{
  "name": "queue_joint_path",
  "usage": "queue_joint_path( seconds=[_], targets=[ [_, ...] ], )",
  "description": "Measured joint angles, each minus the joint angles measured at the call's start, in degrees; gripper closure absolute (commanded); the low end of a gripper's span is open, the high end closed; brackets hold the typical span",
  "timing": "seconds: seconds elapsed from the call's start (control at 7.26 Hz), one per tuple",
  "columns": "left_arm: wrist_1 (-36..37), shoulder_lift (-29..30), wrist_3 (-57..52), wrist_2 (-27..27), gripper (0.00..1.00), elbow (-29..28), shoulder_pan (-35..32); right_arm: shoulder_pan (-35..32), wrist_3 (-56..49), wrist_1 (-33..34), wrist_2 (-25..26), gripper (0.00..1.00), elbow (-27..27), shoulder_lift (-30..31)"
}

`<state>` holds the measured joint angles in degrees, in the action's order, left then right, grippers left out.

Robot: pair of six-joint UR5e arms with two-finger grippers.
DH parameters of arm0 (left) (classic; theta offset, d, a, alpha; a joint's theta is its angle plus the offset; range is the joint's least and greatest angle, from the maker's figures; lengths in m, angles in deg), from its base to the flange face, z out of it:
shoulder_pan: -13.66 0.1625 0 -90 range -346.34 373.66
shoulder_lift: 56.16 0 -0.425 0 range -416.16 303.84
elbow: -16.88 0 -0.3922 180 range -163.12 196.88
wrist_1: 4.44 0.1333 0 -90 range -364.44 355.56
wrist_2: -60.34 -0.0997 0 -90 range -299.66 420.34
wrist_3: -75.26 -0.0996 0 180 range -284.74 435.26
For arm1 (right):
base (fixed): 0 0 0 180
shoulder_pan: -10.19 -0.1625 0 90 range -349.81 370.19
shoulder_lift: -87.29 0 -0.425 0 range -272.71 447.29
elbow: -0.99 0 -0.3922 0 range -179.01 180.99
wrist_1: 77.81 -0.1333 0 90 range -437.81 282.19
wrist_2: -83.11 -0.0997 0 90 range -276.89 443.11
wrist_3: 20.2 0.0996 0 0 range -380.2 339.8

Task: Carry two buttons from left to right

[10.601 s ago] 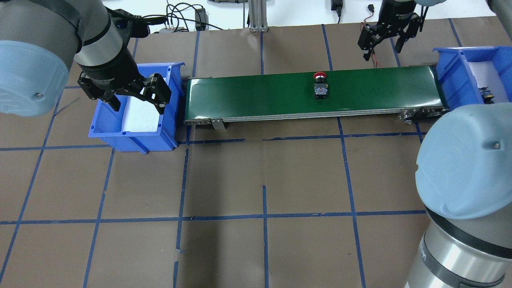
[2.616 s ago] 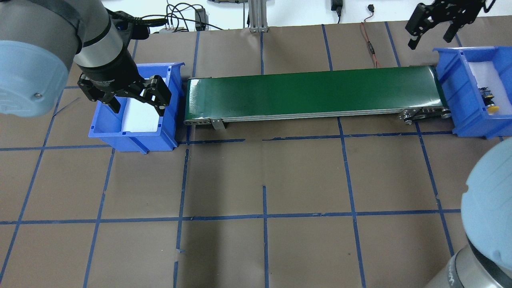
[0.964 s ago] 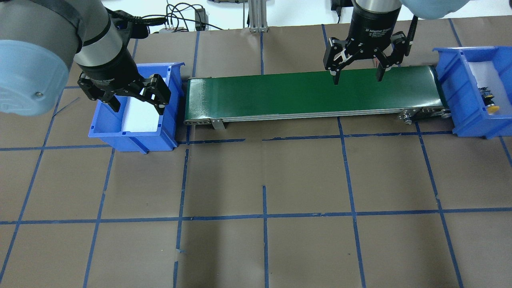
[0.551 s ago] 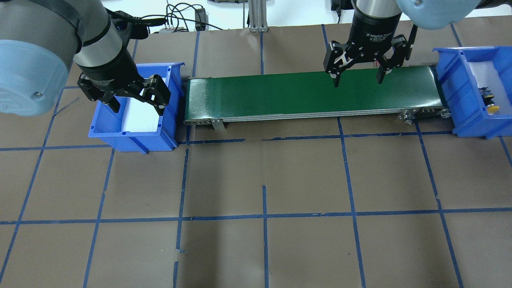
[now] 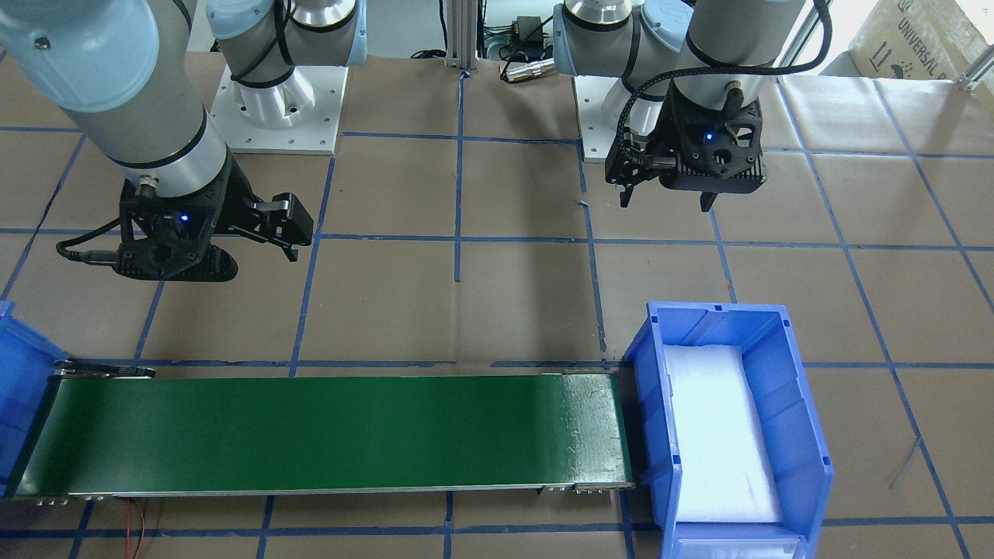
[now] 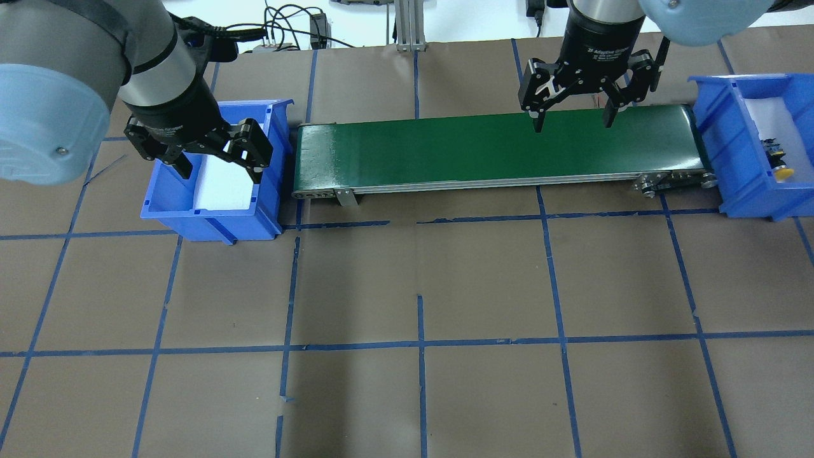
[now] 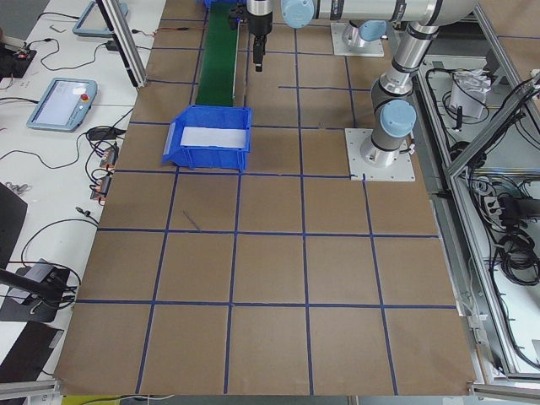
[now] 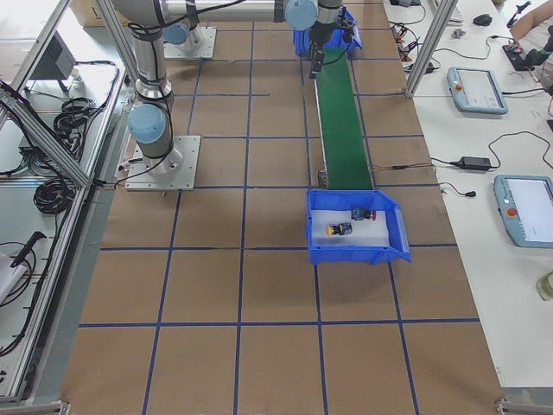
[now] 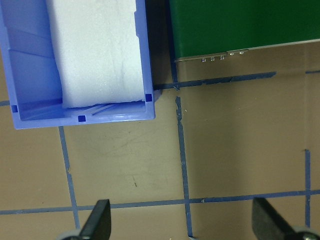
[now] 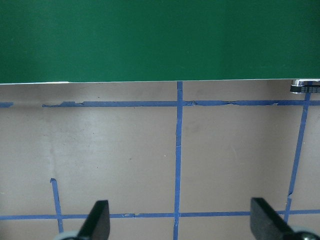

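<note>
The left arm (image 6: 152, 57) and right arm (image 6: 601, 19) are silver-grey tubes with pale blue joint caps, each cap carrying a small screw. Their black wrists carry white lettering and looping black cables.

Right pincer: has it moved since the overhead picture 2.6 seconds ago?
Yes. In the overhead view the right pincer, open, has shifted left, away from the right-hand blue bin, and now sits partway along the green conveyor belt.

light: bright, even | shadows: soft | glare: belt (image 5: 590, 427) end | focus: sharp
</note>
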<state>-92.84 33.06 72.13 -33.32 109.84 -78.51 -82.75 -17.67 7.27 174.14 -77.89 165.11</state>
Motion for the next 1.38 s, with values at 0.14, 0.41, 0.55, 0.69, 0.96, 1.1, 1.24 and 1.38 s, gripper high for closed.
queue_joint_path(
  seconds=[0.14, 0.41, 0.55, 0.69, 0.96, 1.1, 1.24, 1.38],
  targets=[
    [-0.1, 0.0, 0.0, 0.0, 0.0, 0.0, 0.0, 0.1, 0.0, 0.9, 0.0, 0.0, 0.0, 0.0],
    [-0.2, -0.1, 0.0, -0.1, 0.0, 0.1, 0.1, 0.3, 0.1, 2.3, 0.0, 0.0, 0.0, -0.2],
    [-0.1, -0.1, 0.0, 0.0, 0.0, 0.1, 0.1, 0.6, 0.1, 2.4, 0.0, 0.0, 0.0, -0.3],
    [-0.1, 0.0, 0.0, 0.0, 0.0, 0.1, 0.1, 1.1, 0.1, 2.4, -0.1, 0.0, 0.0, -0.4],
    [-0.2, -0.1, 0.0, 0.0, 0.0, 0.1, 0.0, 1.8, 0.0, 2.2, -0.1, 0.0, 0.0, -0.5],
    [-0.2, -0.1, 0.0, 0.1, 0.0, 0.1, 0.0, 2.0, -0.1, 2.3, -0.2, 0.0, 0.0, -0.4],
    [-0.3, -0.1, -0.1, 0.0, 0.0, 0.1, 0.0, 2.1, -0.1, 2.4, -0.2, 0.0, 0.0, -0.2],
    [-0.3, -0.1, -0.1, 0.0, 0.0, 0.1, 0.0, 2.1, -0.1, 2.7, -0.3, 0.0, 0.0, 0.0]
  ],
)
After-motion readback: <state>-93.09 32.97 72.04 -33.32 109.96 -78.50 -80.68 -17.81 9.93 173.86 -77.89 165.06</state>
